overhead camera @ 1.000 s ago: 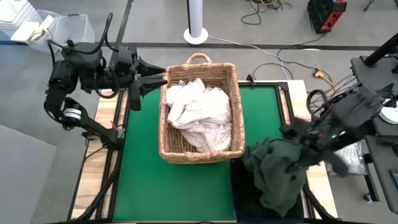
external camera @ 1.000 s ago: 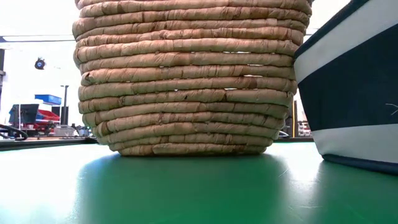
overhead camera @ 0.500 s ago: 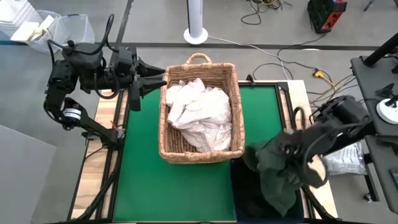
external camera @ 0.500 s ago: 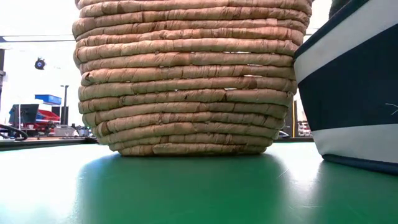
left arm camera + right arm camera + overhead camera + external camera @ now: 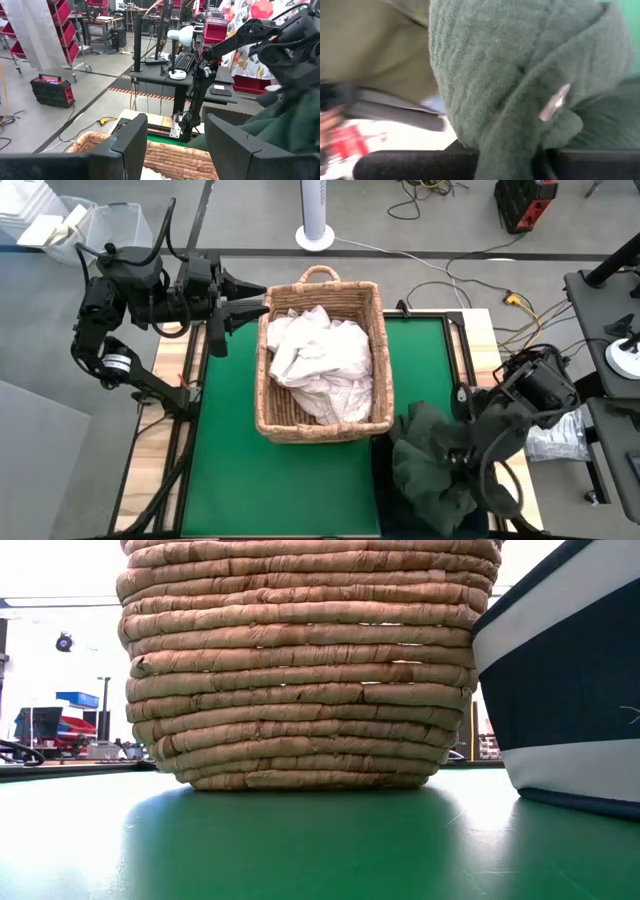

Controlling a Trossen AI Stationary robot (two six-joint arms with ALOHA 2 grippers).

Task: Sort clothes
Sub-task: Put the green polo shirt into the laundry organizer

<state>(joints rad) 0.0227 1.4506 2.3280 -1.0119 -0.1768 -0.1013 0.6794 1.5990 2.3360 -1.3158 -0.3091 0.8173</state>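
A tan wicker basket (image 5: pixel 320 360) on the green mat holds several white garments (image 5: pixel 318 358). A dark green knit garment (image 5: pixel 430 465) hangs bunched over the dark blue bin (image 5: pixel 383 500) at the near right; up close it fills the right wrist view (image 5: pixel 520 75). My right gripper (image 5: pixel 462 460) is down in this garment and shut on it. My left gripper (image 5: pixel 250 305) is open and empty, level, just outside the basket's far left corner. In the left wrist view (image 5: pixel 175 150) the basket rim (image 5: pixel 170 160) shows between its fingers. My right gripper pinches a bunched fold of the dark green garment (image 5: pixel 507 150) between its two fingers (image 5: pixel 420 165); the cloth itself hides how many layers. The fingers come slanting down from the table's right side. The rest of the garment hangs bunched over the blue bin.
The low view shows the basket's wall (image 5: pixel 300 660) and, close at its right, the blue bin with white stripes (image 5: pixel 560 680), both standing on the green mat (image 5: pixel 300 850). The mat lies bare left of and in front of the basket (image 5: pixel 225 470). Cables and stands lie beyond the table.
My right gripper has swung from the table's right edge toward the near edge and down over the blue bin, turning as it went, still shut on the green garment. The garment has sunk lower but still hangs from the gripper over the bin.
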